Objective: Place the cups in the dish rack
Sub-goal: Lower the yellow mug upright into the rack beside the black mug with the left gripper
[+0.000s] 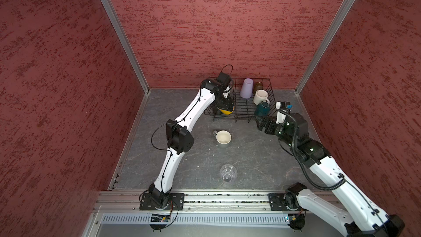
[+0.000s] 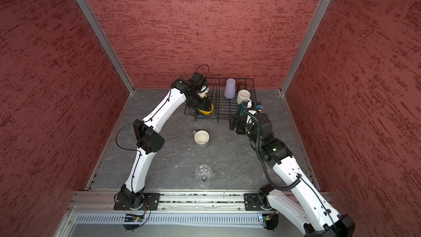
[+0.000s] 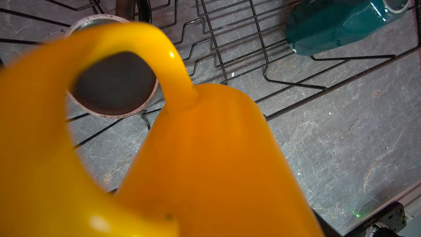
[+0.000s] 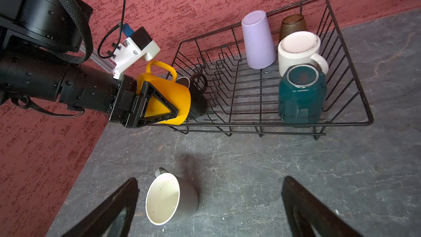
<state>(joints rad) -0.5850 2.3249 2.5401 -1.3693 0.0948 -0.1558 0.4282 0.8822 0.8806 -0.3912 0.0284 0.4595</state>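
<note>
The black wire dish rack [image 1: 250,79] [image 2: 230,78] stands at the back wall. My left gripper [image 1: 224,107] is shut on a tilted yellow mug [image 1: 226,111] [image 3: 205,156] [image 4: 175,101] at the rack's left end, right beside an overturned black mug [image 4: 198,106] [image 3: 114,83]. Upside down at the rack's right end are a lilac tumbler [image 1: 247,88], an amber glass [image 1: 258,87], a white mug [image 1: 260,96] and a teal mug [image 1: 262,108] [image 4: 300,94]. A grey mug [image 1: 223,139] [image 4: 170,199] and a clear glass [image 1: 228,173] stand on the table. My right gripper [image 1: 262,124] [image 4: 210,180] hangs open and empty by the rack's front right corner.
Red textured walls close in the dark slate table [image 1: 250,156] on three sides. An aluminium rail [image 1: 216,198] with both arm bases runs along the front edge. The left arm's elbow [image 1: 180,139] hangs over the table's left part.
</note>
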